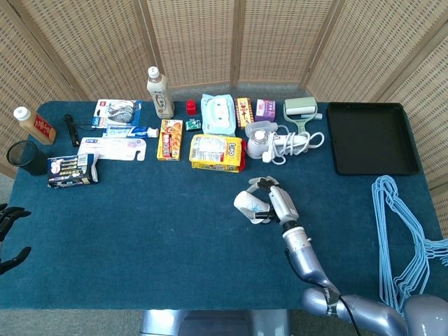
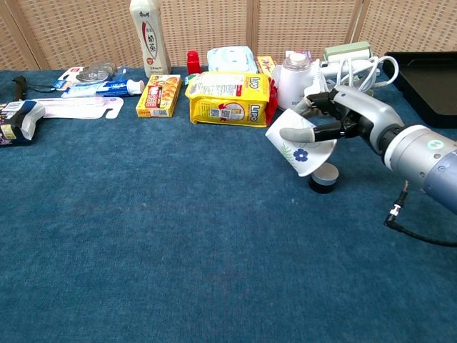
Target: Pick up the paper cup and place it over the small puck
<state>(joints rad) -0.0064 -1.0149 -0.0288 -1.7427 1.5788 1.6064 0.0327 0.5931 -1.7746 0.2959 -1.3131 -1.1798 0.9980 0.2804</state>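
Backdrop: folding screen of woven tan wicker panels in light wooden frames (image 1: 210,42), angled in around the far edge and both far corners of the table. Table covered in dark blue carpet-like cloth (image 1: 140,231), short pile texture visible in chest view. Grey floor strip (image 1: 10,185) shows past the left edge. Lighting even, diffuse, soft shadows only.
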